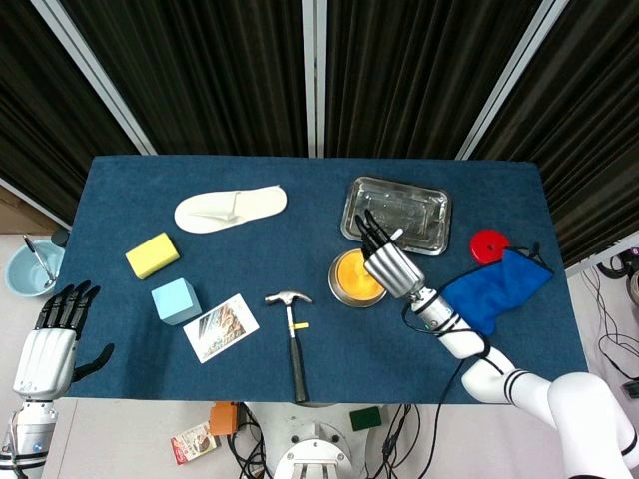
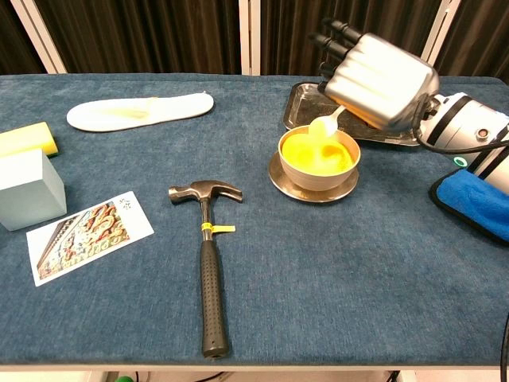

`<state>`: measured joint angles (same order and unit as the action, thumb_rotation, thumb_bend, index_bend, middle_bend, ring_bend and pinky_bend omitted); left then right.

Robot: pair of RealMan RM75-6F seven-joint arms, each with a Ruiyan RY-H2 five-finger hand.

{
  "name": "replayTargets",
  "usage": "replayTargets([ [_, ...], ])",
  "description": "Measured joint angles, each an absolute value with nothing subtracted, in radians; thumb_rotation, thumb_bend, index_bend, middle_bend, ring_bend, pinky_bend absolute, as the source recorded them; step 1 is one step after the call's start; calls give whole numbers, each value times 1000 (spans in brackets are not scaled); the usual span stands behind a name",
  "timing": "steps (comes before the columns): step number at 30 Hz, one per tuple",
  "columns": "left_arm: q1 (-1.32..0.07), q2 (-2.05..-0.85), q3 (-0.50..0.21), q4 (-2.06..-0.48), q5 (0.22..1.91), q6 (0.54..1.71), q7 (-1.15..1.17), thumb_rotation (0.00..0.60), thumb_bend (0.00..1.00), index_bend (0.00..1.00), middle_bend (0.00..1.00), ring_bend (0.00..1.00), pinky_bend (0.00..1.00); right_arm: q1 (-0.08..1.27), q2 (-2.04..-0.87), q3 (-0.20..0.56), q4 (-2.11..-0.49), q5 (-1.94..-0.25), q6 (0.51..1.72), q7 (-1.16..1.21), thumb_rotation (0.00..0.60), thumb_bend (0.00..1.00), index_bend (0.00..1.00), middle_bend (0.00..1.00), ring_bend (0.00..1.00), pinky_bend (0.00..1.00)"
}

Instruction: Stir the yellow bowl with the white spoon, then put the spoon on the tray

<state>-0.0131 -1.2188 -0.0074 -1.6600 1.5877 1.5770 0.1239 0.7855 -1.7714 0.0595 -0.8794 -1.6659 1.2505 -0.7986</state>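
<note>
The right hand (image 2: 380,79) is gripping the white spoon (image 2: 325,123), fingers curled around the handle, holding its scoop just above the far rim of the yellow bowl (image 2: 318,158). The metal tray (image 1: 395,215) is lying just behind the bowl. The left hand (image 1: 52,344) is hanging well off to the bowl's left, beyond the table edge, fingers apart and holding nothing. Risks, as a judgement: the scoop is hanging low enough to clip the bowl's rim and shove the bowl on its saucer (image 2: 314,187), or the spoon may be released short of the tray.
</note>
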Motion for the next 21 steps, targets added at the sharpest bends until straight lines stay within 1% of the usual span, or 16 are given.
replayTargets([
  [5, -16, -1221, -7, -1662, 1590, 1573, 130, 600, 207, 94, 46, 13, 112, 827, -1741, 31, -895, -1728, 1201, -987, 600, 456, 729, 326, 18, 0],
  [10, -16, -1225, -6, -1653, 1588, 1572, 122, 600, 207, 94, 46, 13, 110, 870, -1687, 24, -1003, -1765, 1116, -1221, 600, 456, 739, 328, 19, 0],
  [15, -12, -1233, -4, -1632, 1585, 1577, 103, 600, 207, 94, 45, 13, 112, 905, -1636, 33, -1110, -1772, 1008, -1387, 600, 456, 742, 326, 17, 0],
  [17, -9, -1238, -3, -1623, 1583, 1580, 95, 600, 207, 94, 45, 13, 111, 915, -1618, 42, -1148, -1759, 957, -1439, 600, 456, 743, 326, 15, 0],
  [21, -4, -1251, -1, -1603, 1578, 1583, 81, 600, 207, 94, 45, 13, 112, 925, -1586, 69, -1214, -1716, 891, -1545, 600, 456, 743, 326, 14, 0],
])
